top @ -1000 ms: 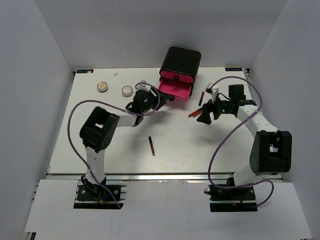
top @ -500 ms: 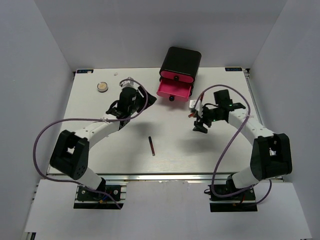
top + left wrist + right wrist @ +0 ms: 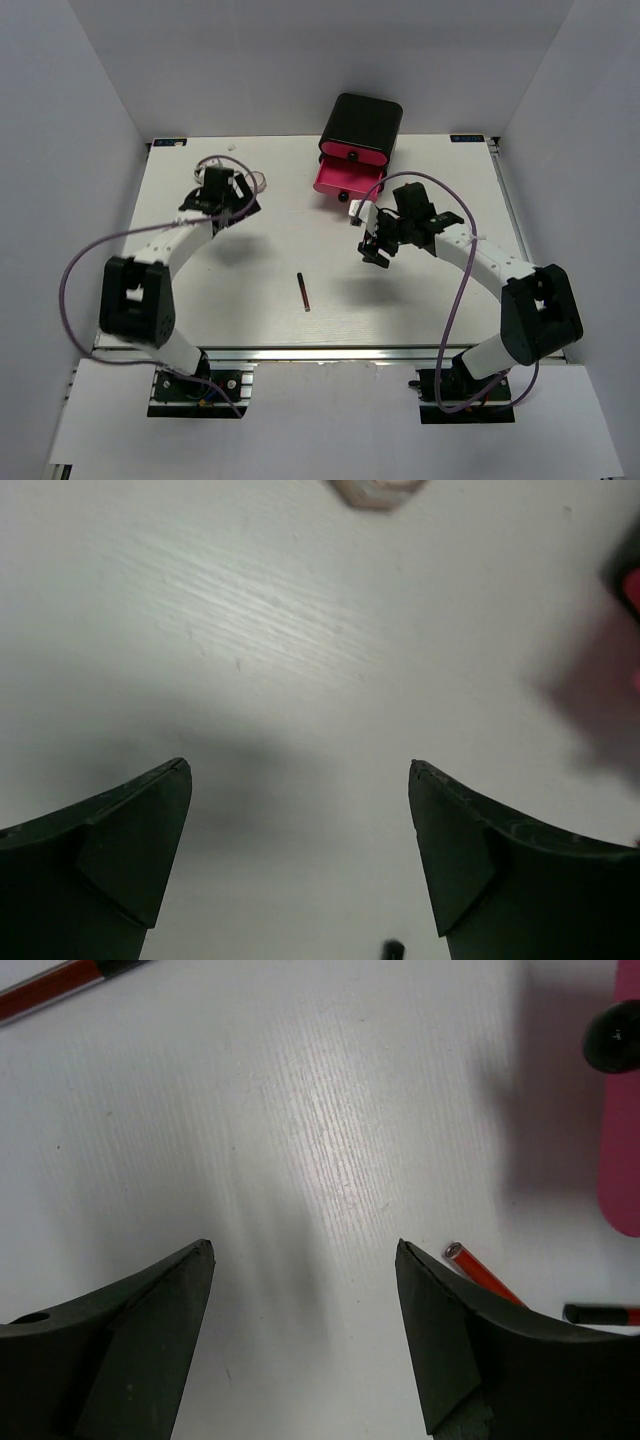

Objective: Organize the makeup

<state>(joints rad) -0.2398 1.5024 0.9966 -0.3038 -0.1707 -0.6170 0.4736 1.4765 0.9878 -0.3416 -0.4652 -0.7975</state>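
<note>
- My left gripper stands wide open over bare table, holding nothing; a blurred tan compact shows at the far edge of its view.
- My right gripper is parted and empty too; a red pencil lies just beside one finger, a second red pencil farther off.
- From above, a dark pencil lies alone mid-table, well apart from the black box with its pink drawer out.

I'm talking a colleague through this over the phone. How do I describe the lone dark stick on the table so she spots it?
Start at the black box with the open pink drawer at the far edge of the table. Come straight toward the arm bases to the middle, where a thin dark stick lies near-to-far. Unlike the red pencil beside the drawer, it lies alone.
</note>
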